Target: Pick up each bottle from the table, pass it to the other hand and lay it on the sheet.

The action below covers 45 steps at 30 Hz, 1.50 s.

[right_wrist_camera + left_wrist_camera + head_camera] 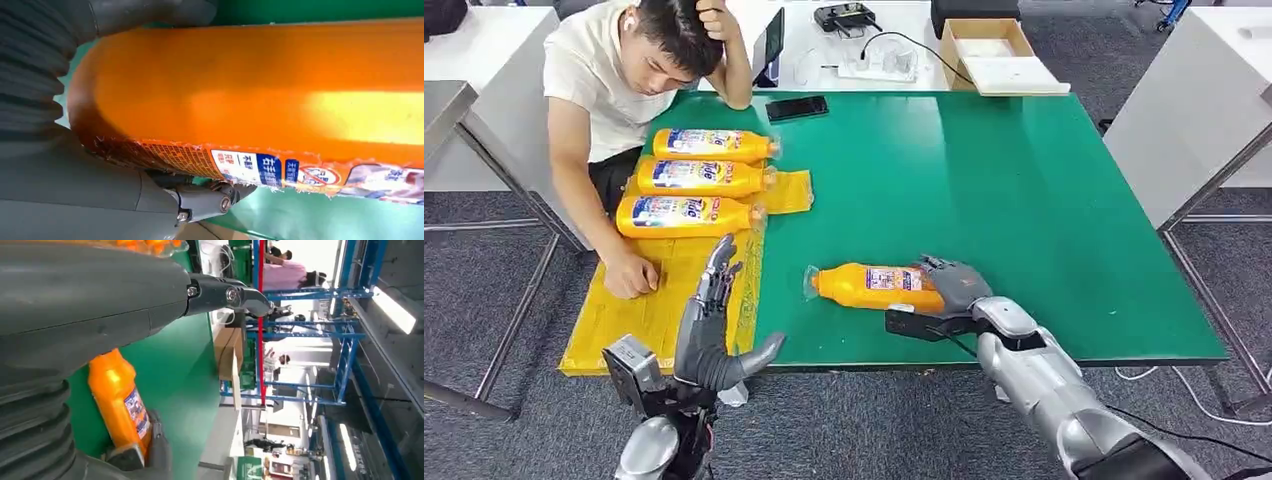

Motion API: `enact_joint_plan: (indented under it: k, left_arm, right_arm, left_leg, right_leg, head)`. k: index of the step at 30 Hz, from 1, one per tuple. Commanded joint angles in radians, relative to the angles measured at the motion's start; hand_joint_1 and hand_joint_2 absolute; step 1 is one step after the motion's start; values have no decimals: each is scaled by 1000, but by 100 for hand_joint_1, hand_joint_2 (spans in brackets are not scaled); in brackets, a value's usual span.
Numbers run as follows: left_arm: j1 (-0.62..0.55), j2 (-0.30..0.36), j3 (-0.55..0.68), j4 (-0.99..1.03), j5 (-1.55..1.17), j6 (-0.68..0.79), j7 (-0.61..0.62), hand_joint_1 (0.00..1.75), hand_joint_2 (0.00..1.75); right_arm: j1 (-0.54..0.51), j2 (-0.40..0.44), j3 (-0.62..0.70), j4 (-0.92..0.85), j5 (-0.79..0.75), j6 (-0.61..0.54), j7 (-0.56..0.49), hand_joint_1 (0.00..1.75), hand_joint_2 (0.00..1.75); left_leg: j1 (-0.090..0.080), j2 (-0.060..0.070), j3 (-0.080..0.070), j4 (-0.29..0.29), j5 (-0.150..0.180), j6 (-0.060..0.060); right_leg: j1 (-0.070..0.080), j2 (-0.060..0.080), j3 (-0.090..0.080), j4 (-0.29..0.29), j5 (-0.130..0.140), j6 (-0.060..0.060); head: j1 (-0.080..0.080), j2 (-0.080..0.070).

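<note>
An orange bottle (pixel 874 287) with a printed label lies on its side on the green table (pixel 994 170), cap pointing toward the yellow sheet (pixel 659 310). My right hand (pixel 954 285) wraps its base end; in the right wrist view the thumb and fingers (pixel 210 200) close around the bottle (pixel 250 90). My left hand (pixel 709 330) is raised over the sheet's near right edge, fingers straight and thumb spread, holding nothing. The left wrist view looks past that hand (pixel 100 305) at the same bottle (pixel 122 405). Three more bottles (pixel 699 178) lie side by side at the sheet's far end.
A person sits at the table's far left corner, head propped on one hand, the other hand (pixel 629 275) resting on the sheet. A black phone (pixel 796 108) lies at the far table edge. A cardboard box (pixel 989 50) and cables sit on a white table behind.
</note>
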State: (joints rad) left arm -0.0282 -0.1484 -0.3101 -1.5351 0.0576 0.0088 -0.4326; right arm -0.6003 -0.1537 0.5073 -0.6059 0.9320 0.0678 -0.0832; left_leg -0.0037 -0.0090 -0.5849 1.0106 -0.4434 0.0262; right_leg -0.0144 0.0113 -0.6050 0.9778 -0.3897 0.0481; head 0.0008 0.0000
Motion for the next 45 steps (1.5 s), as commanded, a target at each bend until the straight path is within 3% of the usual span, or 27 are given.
enact_joint_plan:
  k: [1,8,12,18,31,34,38,41,45]
  left_arm:
    - [-89,13,-35,138,30,-26,13,0,175]
    - [-105,7,-20,176,129,-46,51,0,175]
    - [-104,10,-19,175,131,-46,51,0,175]
    - [-89,18,2,192,197,32,156,0,175]
    - [-93,23,1,203,203,34,154,0,175]
    - [-89,29,4,233,266,84,221,0,175]
    - [-87,41,-34,256,284,106,195,0,175]
    - [-85,60,-82,217,267,74,162,0,175]
    - [-78,103,-149,156,211,-30,123,0,175]
  right_arm:
    - [22,-2,82,199,-34,79,-13,175,175]
    - [69,11,3,193,-173,116,-126,175,175]
    - [73,13,6,192,-172,114,-125,175,175]
    - [173,66,-104,11,-355,6,-284,175,175]
    - [181,66,-101,-11,-359,1,-266,175,175]
    - [239,110,-153,-144,-420,-115,-334,175,175]
    - [344,167,-185,-394,-519,-181,-360,175,175]
    - [363,183,-182,-448,-555,-205,-370,175,175]
    - [335,196,-132,-405,-570,-150,-394,175,175]
  left_leg:
    - [1,-4,3,-2,1,-1]
    - [2,-7,8,-3,1,-2]
    - [2,-6,9,-4,1,-1]
    - [3,-3,12,-4,-2,-2]
    - [3,0,10,-1,-3,-2]
    - [3,1,10,-2,-3,-2]
    - [3,2,6,-1,-3,-2]
    - [3,1,0,-1,-3,-2]
    - [3,1,-4,0,-4,-3]
  right_leg:
    - [1,-5,5,-2,0,-1]
    - [2,-7,11,-5,-1,-2]
    - [3,-7,12,-6,0,-2]
    - [3,-4,14,-6,0,-2]
    - [3,0,11,-3,-1,-1]
    - [3,1,11,-3,-1,-2]
    - [3,3,7,-2,-1,-2]
    - [2,2,2,0,-1,-2]
    - [3,2,-3,1,-2,-2]
  head:
    - [-1,0]
    - [0,0]
    - [0,0]
    - [0,0]
    - [0,0]
    - [0,0]
    - [0,0]
    - [-1,0]
    - [0,0]
